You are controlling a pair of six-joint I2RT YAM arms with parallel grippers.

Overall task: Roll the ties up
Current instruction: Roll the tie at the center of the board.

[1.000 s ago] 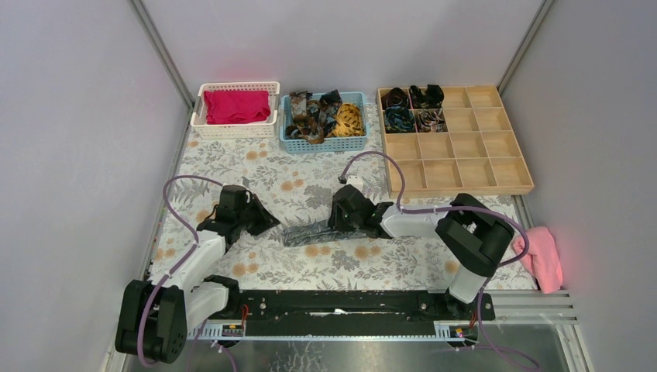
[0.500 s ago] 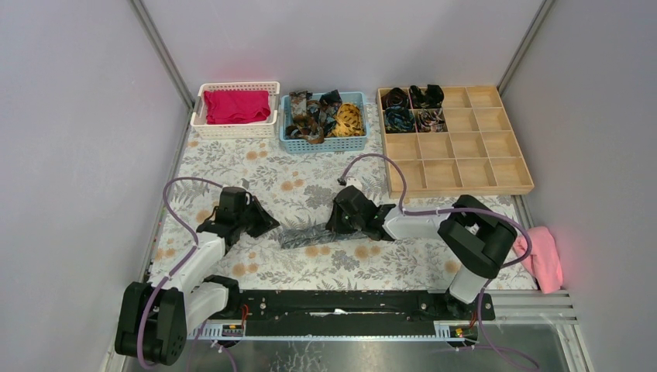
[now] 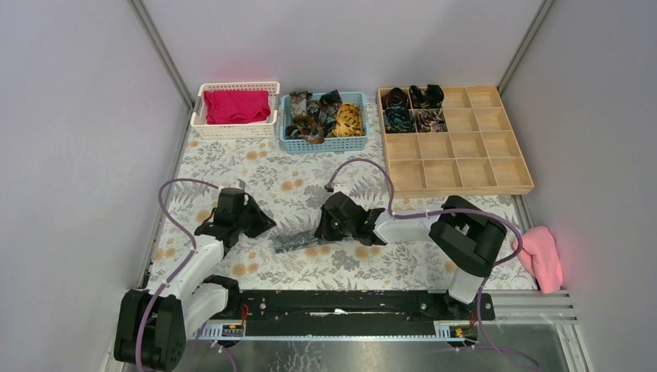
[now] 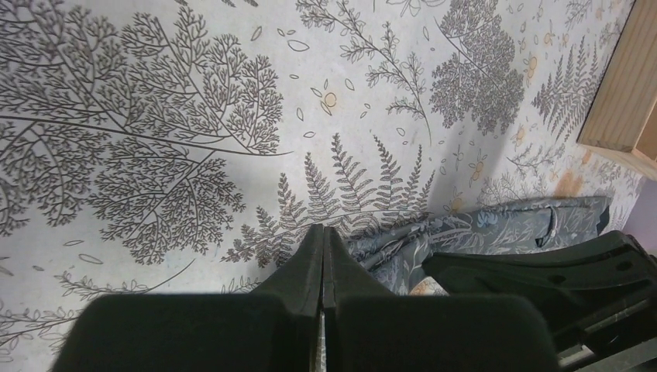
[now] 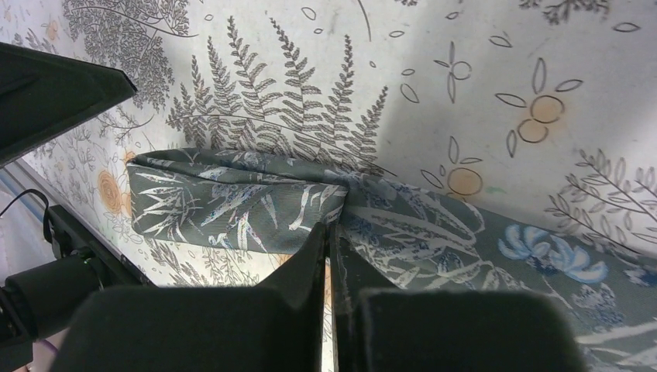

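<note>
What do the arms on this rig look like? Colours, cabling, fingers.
The left arm and right arm match: white links between chunky black joint housings. A purple cable loops along each. The fingers are matte black wedges with flat inner faces, tapering to thin tips. Both bases mount on a black rail.

From above, your right gripper point(image 3: 324, 229) covered the right end of the grey-green leaf-patterned fabric tie point(image 3: 293, 241). Right wrist view: tie ran off the right and bottom edges. Left wrist view: gripper's black body hid its lower part, and the light wooden compartment tray point(image 4: 631, 77) was cut by the right edge. Dark rolled ties point(image 3: 411, 108) were too small for patterns.
</note>
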